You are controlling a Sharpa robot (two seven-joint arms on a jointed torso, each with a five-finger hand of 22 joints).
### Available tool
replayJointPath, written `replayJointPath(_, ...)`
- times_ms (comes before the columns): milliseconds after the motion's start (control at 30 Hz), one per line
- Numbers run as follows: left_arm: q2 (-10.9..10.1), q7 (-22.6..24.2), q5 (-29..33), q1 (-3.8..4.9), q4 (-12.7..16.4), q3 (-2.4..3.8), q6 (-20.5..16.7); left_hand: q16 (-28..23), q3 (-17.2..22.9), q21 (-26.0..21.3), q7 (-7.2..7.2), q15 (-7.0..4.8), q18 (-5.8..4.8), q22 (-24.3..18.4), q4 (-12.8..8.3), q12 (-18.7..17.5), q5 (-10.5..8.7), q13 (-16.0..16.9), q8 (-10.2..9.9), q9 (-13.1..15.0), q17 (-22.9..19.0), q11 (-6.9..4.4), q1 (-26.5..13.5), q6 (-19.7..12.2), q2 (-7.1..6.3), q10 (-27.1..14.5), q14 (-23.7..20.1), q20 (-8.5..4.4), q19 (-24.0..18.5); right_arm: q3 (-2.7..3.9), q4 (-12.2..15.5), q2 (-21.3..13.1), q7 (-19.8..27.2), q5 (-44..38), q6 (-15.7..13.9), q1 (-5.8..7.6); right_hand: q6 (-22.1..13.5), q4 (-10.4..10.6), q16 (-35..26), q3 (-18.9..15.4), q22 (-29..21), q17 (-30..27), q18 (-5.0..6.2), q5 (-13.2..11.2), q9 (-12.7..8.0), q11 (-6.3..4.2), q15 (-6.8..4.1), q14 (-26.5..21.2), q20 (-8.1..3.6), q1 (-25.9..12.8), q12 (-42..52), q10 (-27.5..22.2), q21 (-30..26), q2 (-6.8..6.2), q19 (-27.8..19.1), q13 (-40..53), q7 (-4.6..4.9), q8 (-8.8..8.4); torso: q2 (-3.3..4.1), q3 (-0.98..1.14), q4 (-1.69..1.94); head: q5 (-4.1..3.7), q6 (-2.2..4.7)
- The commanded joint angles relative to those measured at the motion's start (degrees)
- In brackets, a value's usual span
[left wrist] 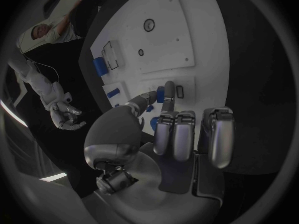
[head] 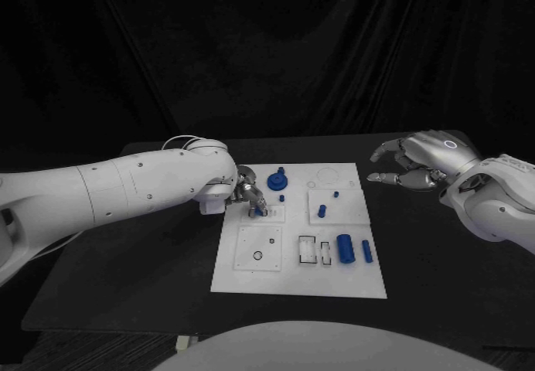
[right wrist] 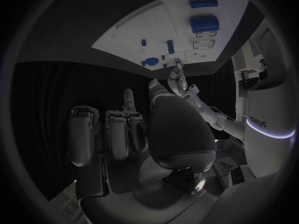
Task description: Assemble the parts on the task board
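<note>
**Inspector:** State of the left hand [head: 247, 189]?

**Assistant:** Thumb and one finger are pinched on a small blue peg [left wrist: 168, 94]; the other fingers are curled back, clear of it. The peg stands roughly upright between the fingertips, its lower end towards the board [head: 267, 274]. I cannot tell whether it touches.

**Inspector:** What lies beneath the fingertips?

**Assistant:** A small dark slot [left wrist: 180, 91] sits just beside the peg, on the side away from the thumb. That appears to be the seat, though this is a judgement.

**Inspector:** The right hand [head: 421, 161]?

**Assistant:** Fingers apart and loosely bent, holding nothing, hovering off the board's far corner, well apart from the work.

**Inspector:** Other parts?

**Assistant:** A round blue gear [head: 277, 182] just beyond the left fingertips, two short pins [head: 321, 209] further off, and a cylinder [head: 345, 249] with a bar [head: 367, 249] beside it, well apart.

**Inspector:** Recommendation?

**Assistant:** Keep the peg vertical, centre it over the slot before pressing, and lower slowly. Release only once seated. Keep the curled fingers off the gear; a brush could shift it.
</note>
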Motion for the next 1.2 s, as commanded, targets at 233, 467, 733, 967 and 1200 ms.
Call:
replayJointPath(233, 0.6, 0.8, 0.9, -0.5, -0.2, 0.04, -0.8, 0.1, 2.6, -0.5, -1.07, -0.18, -0.44, 8.7, -1.7, 0.2, 0.23, 14.9, -0.2, 0.2, 15.1, -0.25, 0.0, 0.6, 0.84, 6.0, 5.9, -0.3, 0.0, 0.04, 0.0, -0.1, -0.8, -0.1, 0.0, -0.14, 0.5, -0.3, -0.3, -0.1, 13.1, 14.4, -0.71, 0.4, -0.1, 0.44, 0.43, 5.8, 0.48, 0.5, 0.1, 6.1, -0.4, -0.02, 3.2, 15.1, 0.05, -0.08, -0.02, -0.03, -0.01, -0.1, -0.01)
replayJointPath(467, 0.7, 1.2, 0.9, -0.62, -0.3, 0.04, -1.2, 0.1, 2.7, -0.6, -1.0, -0.14, -0.41, 8.6, -1.5, 0.2, 0.12, 14.9, -0.3, 0.2, 15.1, -0.2, -0.2, 0.5, 0.98, 6.0, 5.9, -0.29, -0.1, 0.04, 0.0, -0.2, -0.8, -0.1, 0.0, -0.14, 0.5, -0.3, -0.3, -0.1, 13.1, 14.4, -0.71, 0.4, -0.1, 0.44, 0.43, 5.8, 0.48, 0.5, 0.1, 6.1, -0.4, -0.02, 3.2, 15.1, 0.05, -0.08, 0.02, -0.02, -0.02, -0.19, -0.01)
replayJointPath(733, 0.7, 1.7, 0.9, -0.69, 0.0, 0.04, -2.0, 0.1, 2.7, -0.7, -0.99, -0.12, -0.38, 8.5, -1.4, 0.2, 0.08, 14.9, -0.4, 0.3, 15.1, -0.18, -0.2, 0.4, 1.1, 6.0, 5.9, -0.28, -0.2, 0.04, 0.0, -0.2, -0.9, -0.1, 0.1, -0.14, 0.5, -0.3, -0.3, -0.1, 13.1, 14.4, -0.71, 0.4, -0.1, 0.44, 0.43, 5.8, 0.48, 0.5, 0.1, 6.1, -0.4, -0.02, 3.2, 15.1, 0.05, -0.08, -0.01, -0.02, -0.03, -0.16, -0.01)
replayJointPath(967, 0.7, 1.8, 0.9, -0.71, -0.2, 0.04, -2.3, 0.1, 2.8, -0.7, -0.97, -0.11, -0.36, 8.4, -1.3, 0.2, 0.08, 14.9, -0.4, 0.3, 15.1, -0.16, -0.2, 0.3, 1.16, 6.0, 5.9, -0.27, -0.3, 0.04, 0.0, -0.1, -1.0, -0.1, 0.3, -0.14, 0.5, -0.3, -0.3, -0.1, 13.1, 14.4, -0.71, 0.4, -0.1, 0.44, 0.43, 5.8, 0.48, 0.5, 0.1, 6.1, -0.4, -0.02, 3.2, 15.1, 0.05, -0.08, -0.01, -0.02, -0.02, -0.02, -0.01)
replayJointPath(1200, 0.6, 1.8, 0.9, -0.72, -0.4, 0.04, -2.2, 0.1, 2.8, -0.8, -0.94, -0.09, -0.34, 8.4, -1.1, 0.2, 0.05, 14.9, -0.4, 0.3, 15.1, -0.13, -0.3, 0.3, 1.27, 6.0, 5.9, -0.26, -0.3, 0.04, -0.1, 0.1, -1.0, -0.1, 0.4, -0.15, 0.5, -0.3, -0.3, -0.1, 13.1, 14.4, -0.71, 0.4, -0.1, 0.44, 0.43, 5.8, 0.48, 0.5, 0.1, 6.1, -0.4, -0.02, 3.2, 15.1, 0.05, -0.08, -0.01, -0.03, 0.0, 0.06, -0.01)
